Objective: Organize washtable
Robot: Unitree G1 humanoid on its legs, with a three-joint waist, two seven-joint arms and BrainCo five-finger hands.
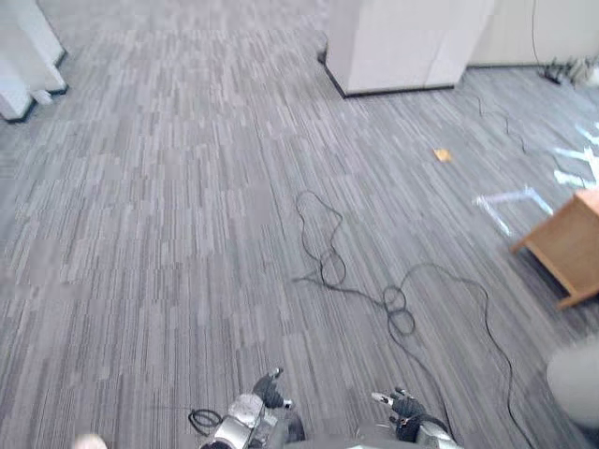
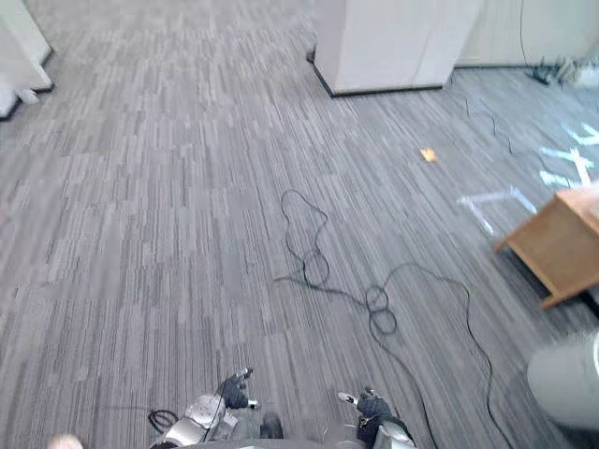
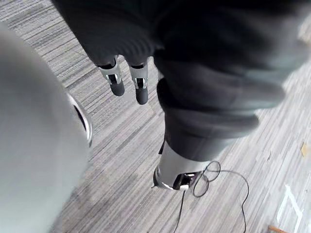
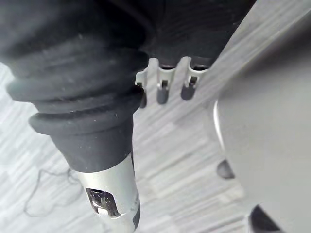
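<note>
On grey carpet (image 1: 168, 234) a white pillar (image 1: 402, 42) is seen. An orange scrap (image 1: 442, 155) lies near it, and a wooden cabinet (image 1: 571, 243) stands farther off to its right. The left hand (image 3: 115, 80) and right hand (image 4: 188, 83) are held with fingers straight, nothing grasped, well apart from the pillar and the cabinet. Whether the cabinet is the washtable cannot be told.

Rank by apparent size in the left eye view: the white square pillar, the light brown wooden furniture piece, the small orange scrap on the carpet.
1. White square pillar, largest, though cut by the frame's top.
2. Light brown wooden furniture piece, partly cut off at the edge.
3. Small orange scrap, smallest.
</note>
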